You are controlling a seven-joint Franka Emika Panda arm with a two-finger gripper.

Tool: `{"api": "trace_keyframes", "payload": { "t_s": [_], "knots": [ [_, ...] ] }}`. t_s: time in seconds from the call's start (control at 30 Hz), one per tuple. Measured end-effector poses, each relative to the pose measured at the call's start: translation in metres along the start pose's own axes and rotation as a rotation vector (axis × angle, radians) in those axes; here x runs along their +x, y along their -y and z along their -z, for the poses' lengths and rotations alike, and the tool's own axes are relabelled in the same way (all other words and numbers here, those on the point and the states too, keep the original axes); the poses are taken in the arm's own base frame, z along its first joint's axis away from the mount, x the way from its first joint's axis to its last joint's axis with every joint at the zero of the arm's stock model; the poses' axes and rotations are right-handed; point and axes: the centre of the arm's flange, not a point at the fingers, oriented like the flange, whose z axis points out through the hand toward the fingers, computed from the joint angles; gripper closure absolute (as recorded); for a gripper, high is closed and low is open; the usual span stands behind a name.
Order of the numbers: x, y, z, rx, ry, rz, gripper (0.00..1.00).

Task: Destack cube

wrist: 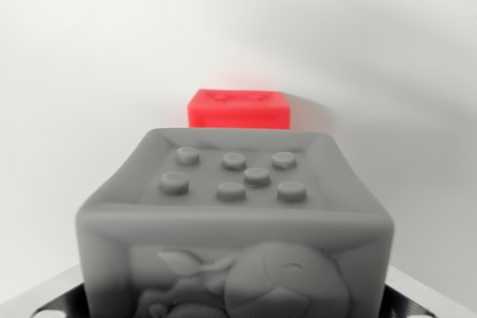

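The grey cube is filling the near foreground, apparently between the fingers, though their state cannot be told. Its soft, rounded body is carrying raised studs and an embossed fruit; slippage is a risk. The red cube is sitting behind on the white bench.

foreground block: grey cube filled the lower centre
behind it: red cube sat mid-frame, centre
clear: white surface open left, right, upper frame
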Motion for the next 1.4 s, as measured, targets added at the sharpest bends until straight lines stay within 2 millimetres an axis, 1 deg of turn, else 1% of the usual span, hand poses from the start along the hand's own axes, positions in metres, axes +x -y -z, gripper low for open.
{"api": "trace_keyframes", "payload": {
  "t_s": [0.13, 1.4],
  "knots": [
    [-0.001, 0.008, -0.004, -0.003, 0.007, -0.024, 1.0],
    [0.0, 0.079, -0.012, -0.002, 0.001, -0.268, 1.0]
  ]
}}
